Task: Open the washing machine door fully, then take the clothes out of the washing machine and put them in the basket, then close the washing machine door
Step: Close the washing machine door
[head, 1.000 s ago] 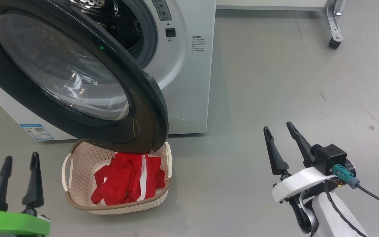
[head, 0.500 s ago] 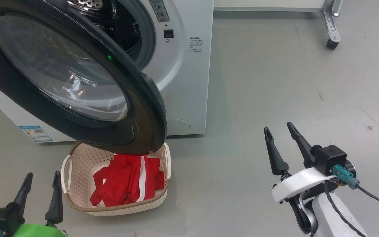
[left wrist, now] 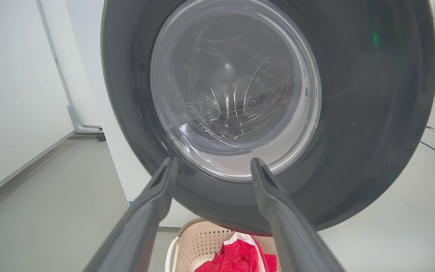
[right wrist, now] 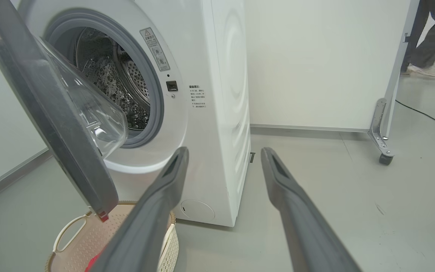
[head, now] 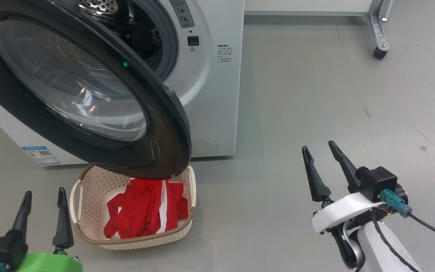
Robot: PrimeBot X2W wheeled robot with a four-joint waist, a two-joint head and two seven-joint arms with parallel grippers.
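Observation:
The washing machine (head: 210,94) stands at upper left with its door (head: 70,83) swung open toward me, the glass bowl facing my left wrist camera (left wrist: 232,90). The steel drum (right wrist: 104,75) shows behind the grey gasket. Red clothes (head: 145,211) with a white stripe lie in the cream basket (head: 85,230) on the floor under the door's lower edge. My left gripper (head: 43,196) is open and empty, just left of the basket. My right gripper (head: 321,149) is open and empty over bare floor, well right of the machine.
A white partition on a castor leg (head: 380,49) stands at the back right. A person's legs (right wrist: 429,37) show beyond it in the right wrist view, with a cable (right wrist: 425,115) on the floor. Grey floor spreads to the right of the machine.
My left gripper has shifted right and lower in the head view, closer to the basket's left handle. The head camera drifted slightly. The right arm, door and clothes stay put.

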